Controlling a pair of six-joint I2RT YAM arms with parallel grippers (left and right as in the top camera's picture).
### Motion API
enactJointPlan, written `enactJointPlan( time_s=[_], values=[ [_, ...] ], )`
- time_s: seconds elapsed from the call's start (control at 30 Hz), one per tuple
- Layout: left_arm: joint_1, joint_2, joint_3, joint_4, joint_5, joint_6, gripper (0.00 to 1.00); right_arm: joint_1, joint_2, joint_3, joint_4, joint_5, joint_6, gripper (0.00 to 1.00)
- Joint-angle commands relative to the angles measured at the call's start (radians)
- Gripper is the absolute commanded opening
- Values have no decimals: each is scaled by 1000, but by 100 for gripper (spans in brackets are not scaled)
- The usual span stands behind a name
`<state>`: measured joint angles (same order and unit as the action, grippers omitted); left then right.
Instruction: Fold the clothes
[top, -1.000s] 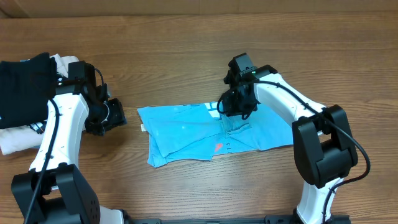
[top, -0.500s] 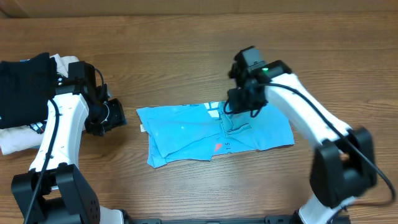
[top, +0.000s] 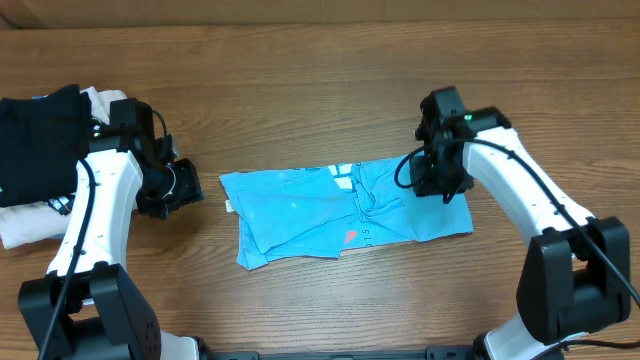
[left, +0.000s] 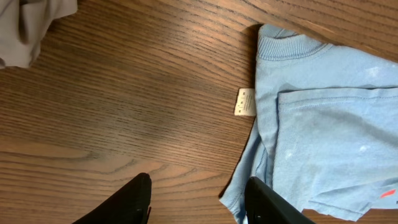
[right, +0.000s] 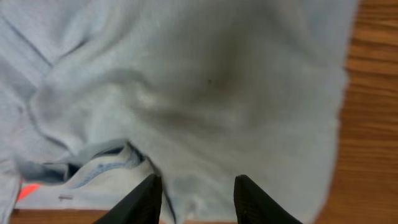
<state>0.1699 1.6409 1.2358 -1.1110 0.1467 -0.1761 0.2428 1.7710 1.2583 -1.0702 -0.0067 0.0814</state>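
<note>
And away from the middle of the sky-blue T-shirt (top: 300, 215) for the right claw (right: 196, 180), out over the right end of the cloth now, hovering, jaws parted with nothing pinched between them. No change to the shirt's outline: lying flat in the centre of the worktop (top: 300, 90), partly folded into a long band, rumpled through the middle, coral lettering peeking out at the lower edge. Looks like a release and a reach for the next hold, probably that right end, to bring it across; fold not finished yet. Nothing new from the left claw (left: 198, 180): parked over bare wood just off the shirt's collar end, jaws apart and empty, white label (left: 245, 102) sticking out beside the neckline. As for the surface: brown wood grain, bare board all round the shirt. Off at the far left, well apart, a folded black garment (top: 35, 140) lying over a cream garment (top: 20, 225). Little of the room on show beyond the worktop's far edge
</note>
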Motion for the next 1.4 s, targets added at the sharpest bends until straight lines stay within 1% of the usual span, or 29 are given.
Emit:
enactJointPlan(
  time_s=[0.0,0.07,0.23,0.43,0.57,0.8,0.93,1.2,1.37],
  values=[
    [-2,-10,20,-5,12,23,52,13,7,-90,71,-12,0,41],
    [-2,-10,20,-5,12,23,52,23,7,-145,132,-36,0,41],
    [-2,-10,20,-6,11,23,52,39,8,-209,208,-64,0,41],
    [-2,-10,20,-6,11,23,52,71,8,-225,224,-196,-32,41],
    [-2,-10,20,-7,11,23,52,94,8,-225,224,-301,-117,41],
    [-2,-10,20,-7,11,23,52,101,8,-225,212,-401,-203,40],
    [-2,-10,20,-7,11,23,52,101,8,-225,176,-457,-265,41],
    [-2,-10,20,-7,11,23,54,101,8,-225,119,-523,-273,41],
    [-2,-10,20,-7,11,23,54,101,8,-225,83,-538,-272,45]
  ],
)
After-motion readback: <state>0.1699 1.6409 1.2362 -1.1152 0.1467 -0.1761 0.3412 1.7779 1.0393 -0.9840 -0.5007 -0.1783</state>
